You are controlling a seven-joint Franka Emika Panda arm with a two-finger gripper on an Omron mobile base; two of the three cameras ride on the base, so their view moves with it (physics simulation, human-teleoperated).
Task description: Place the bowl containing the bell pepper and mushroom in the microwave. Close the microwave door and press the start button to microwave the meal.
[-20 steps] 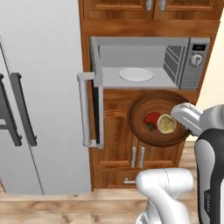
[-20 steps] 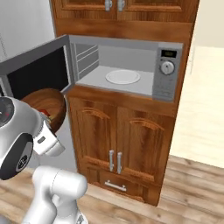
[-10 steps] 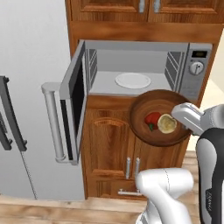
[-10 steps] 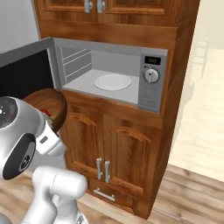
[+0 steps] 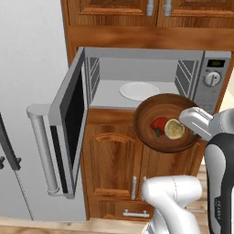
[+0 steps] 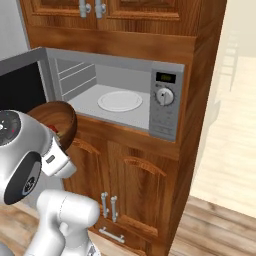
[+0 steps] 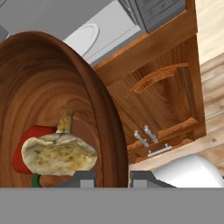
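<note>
Bowl dark reddish-brown, wood-grained — pepper red, mushroom cream, perhaps speckled.

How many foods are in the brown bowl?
2. A red bell pepper and a pale mushroom lie touching inside the bowl; the mushroom partly covers the pepper in the hand view, so something smaller could hide.

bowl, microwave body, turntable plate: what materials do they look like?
The bowl: looks like wood, dark reddish-brown, with ring-shaped grain and a soft sheen in the hand view. The microwave body: matte grey, like brushed steel or painted metal; the render leaves that open. The turntable plate: plain white, smooth, could be glass or ceramic.
</note>
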